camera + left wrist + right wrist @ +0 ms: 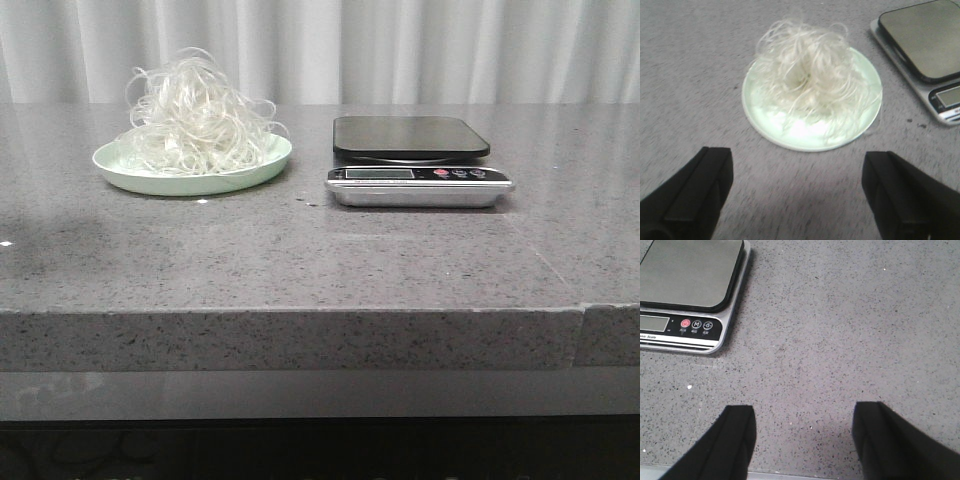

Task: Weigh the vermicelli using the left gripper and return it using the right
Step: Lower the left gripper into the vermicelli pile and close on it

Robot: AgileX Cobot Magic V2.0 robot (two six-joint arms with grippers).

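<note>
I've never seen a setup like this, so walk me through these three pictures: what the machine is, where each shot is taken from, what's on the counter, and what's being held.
It is a two-armed robot; each arm ends in an end effector with two black fingers.

The wide picture looks forward over a grey stone counter. The arms are not in that shot. On the counter, a pale green plate carries the vermicelli, a loose whitish tangle. Right of it sits a kitchen scale, its dark platform bare.

The other two pictures come from cameras on the wrists. The left end effector hovers open, facing the plate of vermicelli. The right end effector is open too, above bare counter near the scale's buttons.

Nothing is held.
</note>
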